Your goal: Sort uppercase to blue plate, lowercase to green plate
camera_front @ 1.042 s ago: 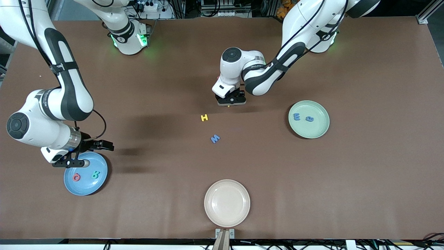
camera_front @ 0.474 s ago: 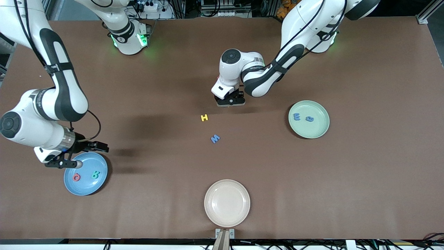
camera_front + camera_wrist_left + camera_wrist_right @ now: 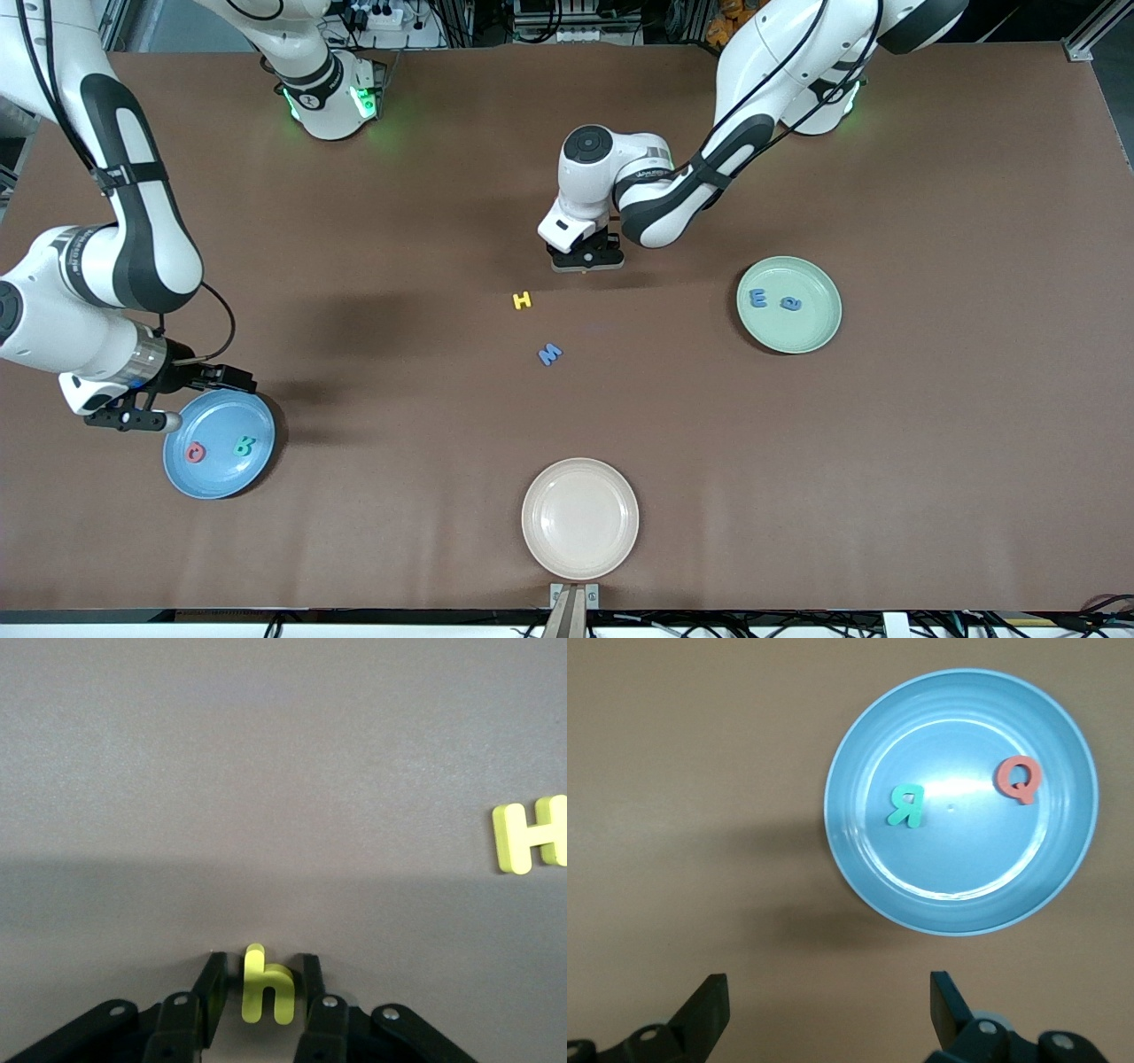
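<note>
The yellow lowercase h (image 3: 266, 992) lies on the table between the fingers of my left gripper (image 3: 264, 961), whose jaws stand narrow with a thin gap on each side of it. That left gripper (image 3: 585, 264) is low at mid-table. The yellow H (image 3: 523, 300) (image 3: 530, 837) and blue M (image 3: 550, 354) lie loose nearby. The blue plate (image 3: 217, 483) (image 3: 966, 868) holds the red Q (image 3: 195, 453) (image 3: 1017, 780) and teal R (image 3: 244, 446) (image 3: 906, 806). The green plate (image 3: 788, 341) holds a blue three-pronged letter (image 3: 758, 298) and a blue e (image 3: 790, 303). My right gripper (image 3: 133, 418) (image 3: 828, 1010) hangs open and empty beside the blue plate.
A cream-white plate (image 3: 580, 567) sits empty near the table's front edge, nearer the camera than the M. The right arm's elbow and forearm rise over the right arm's end of the table. Bare brown tabletop lies between the plates.
My right gripper has drawn away from above the blue plate toward the right arm's end of the table. The left gripper's jaws have narrowed around the yellow h, and it shifted slightly.
</note>
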